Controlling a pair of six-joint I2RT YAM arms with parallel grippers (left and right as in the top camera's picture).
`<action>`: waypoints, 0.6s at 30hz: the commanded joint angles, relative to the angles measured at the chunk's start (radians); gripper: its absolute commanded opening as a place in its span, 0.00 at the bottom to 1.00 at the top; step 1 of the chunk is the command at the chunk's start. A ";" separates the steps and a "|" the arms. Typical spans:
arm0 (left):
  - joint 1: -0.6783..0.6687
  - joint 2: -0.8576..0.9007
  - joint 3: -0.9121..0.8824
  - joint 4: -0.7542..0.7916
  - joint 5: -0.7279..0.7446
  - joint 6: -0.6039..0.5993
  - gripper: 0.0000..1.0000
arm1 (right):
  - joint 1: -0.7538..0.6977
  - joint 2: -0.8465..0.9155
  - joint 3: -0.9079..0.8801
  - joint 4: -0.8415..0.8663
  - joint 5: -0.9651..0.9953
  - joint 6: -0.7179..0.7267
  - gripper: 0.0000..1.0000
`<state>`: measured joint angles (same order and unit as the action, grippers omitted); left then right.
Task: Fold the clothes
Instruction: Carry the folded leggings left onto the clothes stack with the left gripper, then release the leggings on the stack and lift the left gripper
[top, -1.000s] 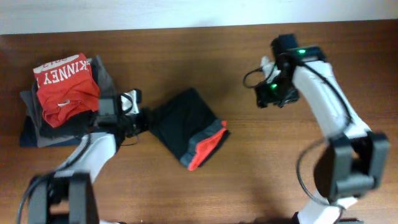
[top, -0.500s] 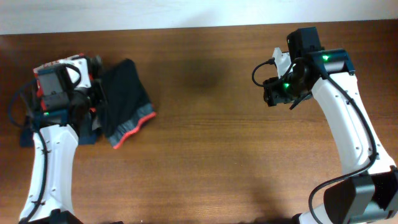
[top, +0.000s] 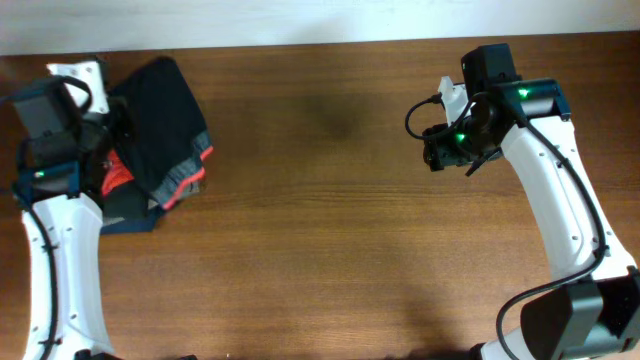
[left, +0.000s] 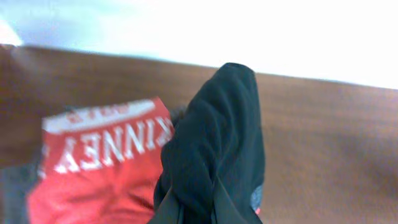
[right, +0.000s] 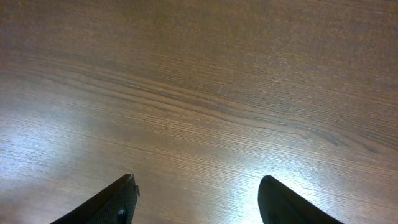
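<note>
At the far left of the table (top: 320, 220), the black pants (top: 165, 110) hang bunched from the left gripper (left: 198, 202). Its two fingers (left: 219, 208) are pinched close together on a fold of the dark cloth. From above, the pants cover the right side of a small pile of folded clothes, and their grey waistband (top: 180, 182) with its red-orange edge faces the front of the table. A red shirt (left: 99, 162) with white letters (KINNEY, seen upside down from the wrist camera) lies just beside and partly under the pants. A navy garment (top: 130, 218) shows at the bottom of the pile. The gripper holds the pants up over the pile.

Well apart, on the right side, the right gripper (right: 198, 182) hovers over bare wood. Its fingers (right: 118, 199) are spread wide and hold nothing. On the overhead view that arm shows small green lights near the wrist.
</note>
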<state>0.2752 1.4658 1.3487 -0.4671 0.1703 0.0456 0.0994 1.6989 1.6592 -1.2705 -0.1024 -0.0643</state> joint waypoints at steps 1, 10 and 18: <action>0.065 -0.021 0.051 0.042 -0.022 0.017 0.00 | -0.002 -0.017 0.012 0.002 0.010 -0.008 0.67; 0.172 0.033 0.051 0.125 -0.022 0.025 0.00 | -0.002 -0.017 0.012 0.002 0.009 -0.007 0.68; 0.239 0.167 0.051 0.201 -0.022 0.024 0.00 | -0.002 -0.017 0.011 -0.010 0.009 -0.008 0.68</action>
<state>0.4797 1.5864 1.3727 -0.3054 0.1600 0.0532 0.0994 1.6989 1.6592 -1.2785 -0.1024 -0.0639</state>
